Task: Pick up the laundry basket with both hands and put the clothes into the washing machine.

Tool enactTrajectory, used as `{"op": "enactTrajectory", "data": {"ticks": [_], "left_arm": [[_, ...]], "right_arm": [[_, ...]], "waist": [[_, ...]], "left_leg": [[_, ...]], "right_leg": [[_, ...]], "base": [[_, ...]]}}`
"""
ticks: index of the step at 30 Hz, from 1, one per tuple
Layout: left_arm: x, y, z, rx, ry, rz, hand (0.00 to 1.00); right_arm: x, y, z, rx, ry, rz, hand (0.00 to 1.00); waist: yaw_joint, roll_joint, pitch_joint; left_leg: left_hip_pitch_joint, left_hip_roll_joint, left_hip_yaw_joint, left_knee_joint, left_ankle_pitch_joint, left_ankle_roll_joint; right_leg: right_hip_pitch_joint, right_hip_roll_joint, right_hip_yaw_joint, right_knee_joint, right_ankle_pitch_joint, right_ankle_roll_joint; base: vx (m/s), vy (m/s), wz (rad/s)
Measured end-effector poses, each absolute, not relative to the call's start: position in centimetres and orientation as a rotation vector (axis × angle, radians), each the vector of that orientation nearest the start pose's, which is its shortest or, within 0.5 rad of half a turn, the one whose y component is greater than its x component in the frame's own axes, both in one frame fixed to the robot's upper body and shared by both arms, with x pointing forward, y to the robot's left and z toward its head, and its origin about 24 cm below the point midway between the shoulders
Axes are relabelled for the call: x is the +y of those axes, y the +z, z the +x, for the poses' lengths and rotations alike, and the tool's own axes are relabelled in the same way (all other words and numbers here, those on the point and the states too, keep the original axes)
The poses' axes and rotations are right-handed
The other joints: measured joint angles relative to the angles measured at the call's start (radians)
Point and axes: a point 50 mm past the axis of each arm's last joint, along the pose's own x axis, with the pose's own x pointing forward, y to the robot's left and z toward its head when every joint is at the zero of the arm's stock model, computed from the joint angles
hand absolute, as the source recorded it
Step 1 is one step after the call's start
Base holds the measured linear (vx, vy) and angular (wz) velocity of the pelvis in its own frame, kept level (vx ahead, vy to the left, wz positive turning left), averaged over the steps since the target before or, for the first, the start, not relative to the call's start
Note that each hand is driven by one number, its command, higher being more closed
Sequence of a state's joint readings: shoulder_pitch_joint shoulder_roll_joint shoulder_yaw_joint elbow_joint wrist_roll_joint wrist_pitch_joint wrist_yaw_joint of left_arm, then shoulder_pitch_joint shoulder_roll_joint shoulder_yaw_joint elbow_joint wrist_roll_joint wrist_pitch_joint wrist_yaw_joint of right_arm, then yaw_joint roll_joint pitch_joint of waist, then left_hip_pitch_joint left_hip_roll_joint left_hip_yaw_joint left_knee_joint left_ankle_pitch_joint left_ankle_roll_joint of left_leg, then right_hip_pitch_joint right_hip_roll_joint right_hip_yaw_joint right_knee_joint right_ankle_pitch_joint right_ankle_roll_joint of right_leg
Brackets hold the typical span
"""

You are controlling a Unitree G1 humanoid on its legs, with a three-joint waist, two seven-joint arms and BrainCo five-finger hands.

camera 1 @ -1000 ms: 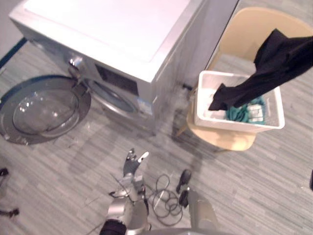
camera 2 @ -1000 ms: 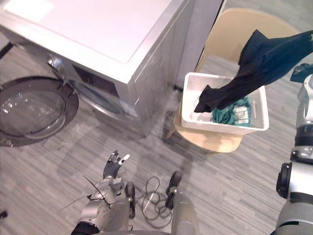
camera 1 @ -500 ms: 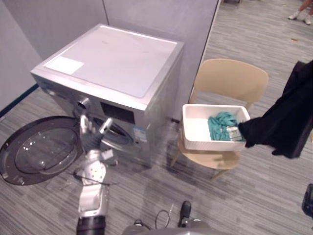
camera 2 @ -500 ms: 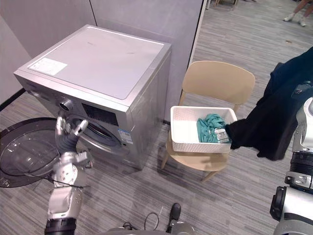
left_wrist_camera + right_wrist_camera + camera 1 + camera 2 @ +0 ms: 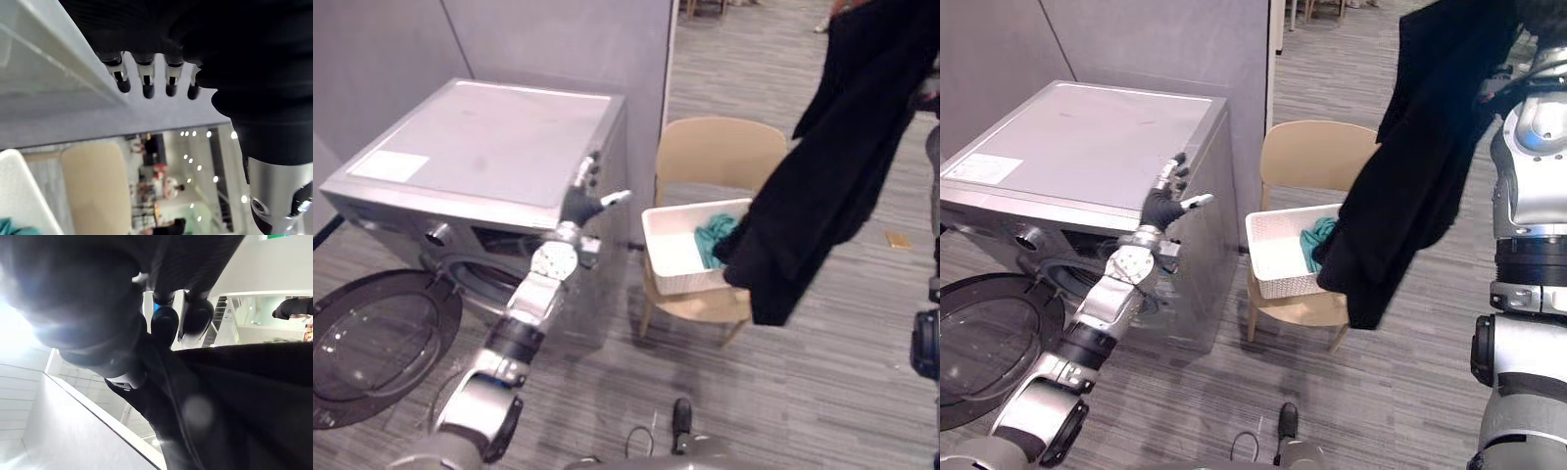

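Note:
A white laundry basket (image 5: 677, 257) sits on a tan chair (image 5: 720, 152) to the right of the silver washing machine (image 5: 480, 147). A teal garment (image 5: 710, 235) lies in the basket. A long black garment (image 5: 1420, 166) hangs high above the basket's right end, its lower edge in front of the basket. My right hand (image 5: 166, 323) is shut on this black cloth, raised at the upper right. My left hand (image 5: 582, 201) is open in the air, fingers spread, in front of the machine's top right corner and left of the basket.
The machine's round glass door (image 5: 372, 338) lies swung open at the lower left, with the drum opening (image 5: 470, 274) behind it. A grey partition wall (image 5: 558, 39) stands behind the machine. Bare striped floor (image 5: 803, 392) stretches in front of the chair.
The camera has shifted its aim, moving the whole scene. My left hand rose from near the floor to the machine's top corner. The black garment was lifted up out of the basket.

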State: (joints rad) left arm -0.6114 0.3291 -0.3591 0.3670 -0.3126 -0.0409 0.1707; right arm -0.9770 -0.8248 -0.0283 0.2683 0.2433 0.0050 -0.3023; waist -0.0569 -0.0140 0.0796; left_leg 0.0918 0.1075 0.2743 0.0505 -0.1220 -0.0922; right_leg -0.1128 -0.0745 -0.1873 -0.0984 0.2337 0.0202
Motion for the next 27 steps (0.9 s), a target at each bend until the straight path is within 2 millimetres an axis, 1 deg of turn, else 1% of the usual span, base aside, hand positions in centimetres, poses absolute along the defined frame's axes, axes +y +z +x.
{"op": "enactTrajectory", "data": {"ticks": [3, 4, 6, 8, 9, 12, 14, 15, 17, 21, 25, 27], "left_arm": [[10.4, 12.5, 36.2, -0.150, -0.262, 0.230, 0.00], [9.6, 12.7, 36.5, -0.143, -0.285, 0.253, 0.00], [8.7, 13.3, 37.1, -0.142, -0.294, 0.251, 0.00], [8.1, 13.7, 37.4, -0.141, -0.299, 0.251, 0.00], [7.4, 13.9, 37.8, -0.137, -0.303, 0.255, 0.00], [6.4, 14.3, 38.2, -0.130, -0.295, 0.258, 0.00], [5.7, 14.4, 38.4, -0.116, -0.279, 0.255, 0.00], [5.4, 14.6, 38.5, -0.116, -0.277, 0.253, 0.00], [4.3, 15.7, 38.7, -0.140, -0.269, 0.242, 0.00], [3.6, 17.7, 39.1, -0.185, -0.235, 0.227, 0.00], [3.2, 18.7, 39.2, -0.203, -0.205, 0.199, 0.00], [2.8, 19.2, 39.2, -0.210, -0.202, 0.174, 0.00]], "right_arm": [[-25.1, 36.9, 32.2, -0.857, -0.378, -0.329, 1.00], [-24.6, 37.3, 32.3, -0.868, -0.363, -0.319, 1.00], [-23.9, 37.8, 32.3, -0.885, -0.345, -0.324, 1.00], [-23.3, 38.2, 32.4, -0.899, -0.329, -0.298, 1.00], [-22.8, 38.3, 32.5, -0.907, -0.319, -0.282, 1.00], [-22.1, 38.3, 32.7, -0.908, -0.297, -0.266, 1.00], [-21.0, 38.3, 33.0, -0.910, -0.269, -0.254, 1.00], [-20.9, 38.2, 33.0, -0.911, -0.268, -0.247, 1.00], [-20.1, 38.0, 33.3, -0.906, -0.248, -0.218, 1.00], [-19.1, 37.5, 33.7, -0.895, -0.216, -0.181, 1.00], [-17.8, 36.9, 34.1, -0.879, -0.177, -0.180, 1.00], [-17.6, 36.8, 34.2, -0.875, -0.169, -0.177, 1.00]], "waist": [[-0.023, 0.000, 0.000], [-0.026, 0.000, 0.000], [-0.030, 0.000, 0.000], [-0.037, 0.000, 0.000], [-0.038, 0.001, 0.000], [-0.039, 0.002, -0.001], [-0.040, 0.004, -0.002], [-0.040, 0.004, -0.002], [-0.040, 0.004, -0.002], [-0.039, 0.005, -0.002], [-0.040, 0.016, -0.009], [-0.040, 0.017, -0.009]], "left_leg": [[0.003, 0.000, 0.001, 0.000, -0.003, -0.001], [0.004, -0.001, 0.002, 0.000, -0.005, -0.001], [0.004, -0.001, 0.002, 0.001, -0.007, 0.001], [0.003, -0.002, 0.002, 0.005, -0.009, 0.004], [0.002, -0.002, 0.002, 0.007, -0.010, 0.006], [-0.002, -0.003, 0.002, 0.015, -0.014, 0.008], [-0.007, -0.002, 0.001, 0.026, -0.018, 0.008], [-0.008, -0.002, 0.001, 0.027, -0.018, 0.008], [-0.012, -0.003, 0.001, 0.030, -0.018, 0.008], [-0.026, -0.005, 0.012, 0.036, -0.018, 0.008], [-0.026, -0.005, 0.036, 0.037, -0.022, 0.007], [-0.024, -0.004, 0.042, 0.037, -0.023, 0.006]], "right_leg": [[0.000, 0.001, 0.006, 0.000, 0.002, 0.001], [0.000, 0.002, 0.009, 0.000, 0.002, 0.001], [-0.001, 0.001, 0.010, 0.000, 0.002, 0.001], [0.000, 0.000, 0.012, 0.000, 0.003, 0.002], [0.000, 0.000, 0.012, 0.000, 0.003, 0.002], [-0.001, -0.002, 0.011, 0.000, 0.003, 0.002], [-0.001, -0.003, 0.012, 0.000, 0.003, 0.003], [-0.001, -0.003, 0.012, 0.000, 0.003, 0.003], [-0.004, -0.005, 0.012, 0.000, 0.003, 0.003], [-0.020, -0.006, 0.023, 0.000, 0.010, 0.006], [-0.033, -0.002, 0.045, 0.000, 0.014, 0.007], [-0.035, 0.000, 0.051, 0.000, 0.014, 0.006]], "base": [[0.04, 0.032, -0.08], [0.03, 0.027, -0.06], [0.01, 0.015, -0.02], [0.01, 0.017, -0.01], [0.00, 0.000, 0.00], [0.00, 0.000, 0.00], [0.00, 0.000, 0.00], [0.00, 0.000, 0.00], [0.00, 0.000, 0.00], [-0.01, 0.000, -0.06], [0.01, 0.010, -0.17], [0.02, 0.011, -0.12]]}}
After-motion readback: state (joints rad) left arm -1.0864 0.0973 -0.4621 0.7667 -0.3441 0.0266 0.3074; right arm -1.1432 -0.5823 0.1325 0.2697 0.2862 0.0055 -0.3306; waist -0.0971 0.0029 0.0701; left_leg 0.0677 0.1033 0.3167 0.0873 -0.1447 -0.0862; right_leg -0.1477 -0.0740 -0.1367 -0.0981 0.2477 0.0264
